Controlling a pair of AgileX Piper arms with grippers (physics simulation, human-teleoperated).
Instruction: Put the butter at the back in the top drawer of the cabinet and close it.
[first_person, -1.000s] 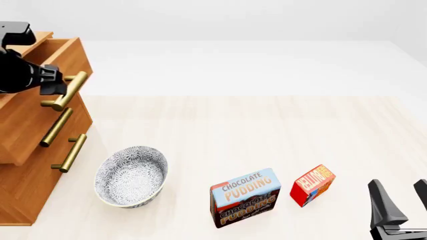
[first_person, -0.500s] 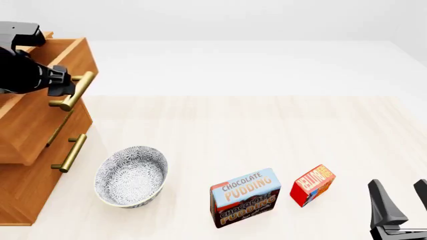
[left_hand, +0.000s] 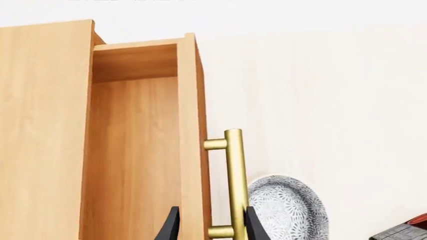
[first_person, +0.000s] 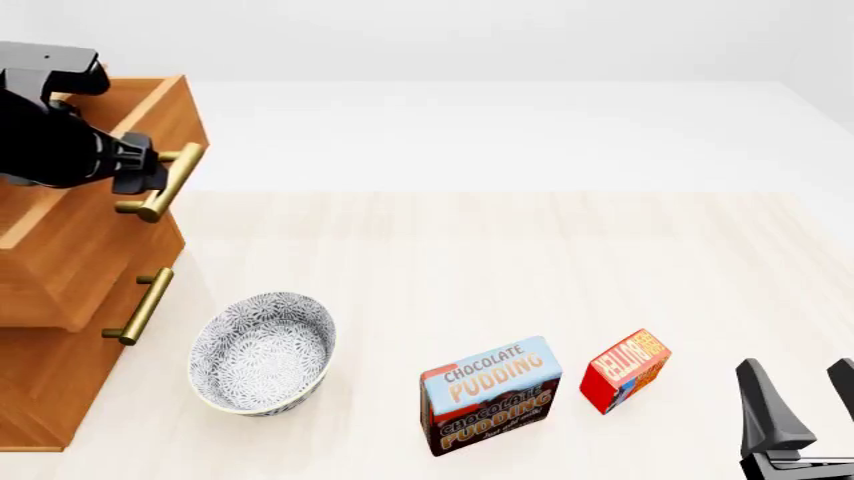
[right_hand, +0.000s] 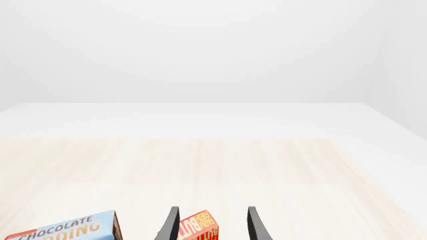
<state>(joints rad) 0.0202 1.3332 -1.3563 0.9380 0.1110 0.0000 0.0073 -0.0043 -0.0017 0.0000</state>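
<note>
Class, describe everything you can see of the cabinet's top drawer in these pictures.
The top drawer is light brown wood with a brass bar handle on two short posts. It stands pulled out from the cabinet, overhanging the two shut drawers below. The left wrist view shows its inside bare. The left gripper has its fingers either side of the handle. Nothing else touches the drawer.

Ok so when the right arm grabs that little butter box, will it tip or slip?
The butter looks like a stiff carton with flat sides, so probably an easy pinch. It lies flat and low, so a nudge could slide it rather than topple it. It sits apart from the pudding box.
</note>
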